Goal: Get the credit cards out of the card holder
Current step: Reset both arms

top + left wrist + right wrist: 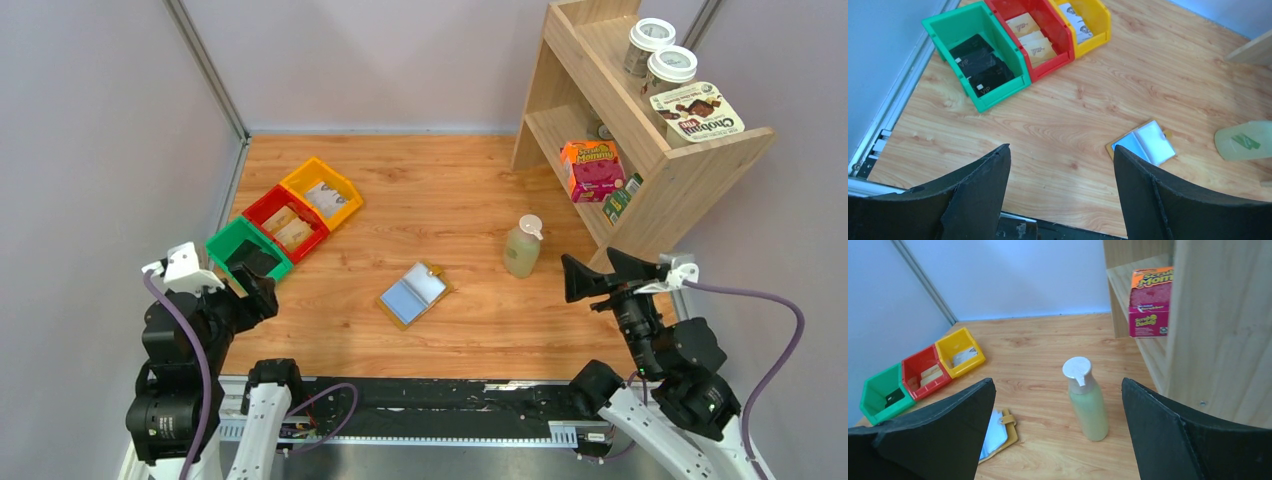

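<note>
The mustard-yellow card holder point(436, 275) lies open flat near the middle of the table, with pale blue-grey credit cards point(412, 292) showing inside it. In the left wrist view the card holder point(1111, 147) and its credit cards point(1148, 142) sit to the right, partly behind my right-hand finger. From the right wrist the card holder point(1009, 432) pokes out beside my left-hand finger, its credit cards point(994, 432) half hidden. My left gripper point(258, 285) hangs open at the near left, well apart from the holder. My right gripper point(600, 268) stands open at the near right. Both hold nothing.
Green point(222, 243), red point(258, 205) and yellow point(345, 208) bins with cards stand at the left back. A pale green soap bottle point(522, 247) stands upright right of the holder. A wooden shelf point(650, 140) with cups, a yoghurt pack and a sponge box fills the right back.
</note>
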Tool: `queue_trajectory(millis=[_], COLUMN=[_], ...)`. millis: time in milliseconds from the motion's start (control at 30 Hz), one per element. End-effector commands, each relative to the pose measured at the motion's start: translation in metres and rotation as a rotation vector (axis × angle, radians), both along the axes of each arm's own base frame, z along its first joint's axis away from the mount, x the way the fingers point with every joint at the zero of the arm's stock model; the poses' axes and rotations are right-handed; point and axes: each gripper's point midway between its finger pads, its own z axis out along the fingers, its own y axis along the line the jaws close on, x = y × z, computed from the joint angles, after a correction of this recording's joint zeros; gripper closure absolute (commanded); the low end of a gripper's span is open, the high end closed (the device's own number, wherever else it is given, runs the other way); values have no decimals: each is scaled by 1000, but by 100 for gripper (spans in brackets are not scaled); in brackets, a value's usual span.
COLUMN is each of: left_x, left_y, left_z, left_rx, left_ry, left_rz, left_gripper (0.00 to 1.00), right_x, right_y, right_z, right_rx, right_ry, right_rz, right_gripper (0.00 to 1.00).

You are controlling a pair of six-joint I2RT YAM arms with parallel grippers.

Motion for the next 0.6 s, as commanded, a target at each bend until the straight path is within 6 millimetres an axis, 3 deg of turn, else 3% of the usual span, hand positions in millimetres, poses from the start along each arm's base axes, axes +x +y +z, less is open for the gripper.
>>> queue_trajectory(millis=[0, 567], left_x=[-2, 1], left_y=[-1, 3], left_z=[-18, -25], left_rx=[-24, -76], left_ry=[22, -43], left_rz=[6, 68], left_gripper=[18, 18], right_x=[-3, -7], right_y=[-26, -45], right_z=[0, -2], right_rx=[30, 55], right_ry=[-40, -41], right_rz=[-102, -180], right_gripper=[0, 0])
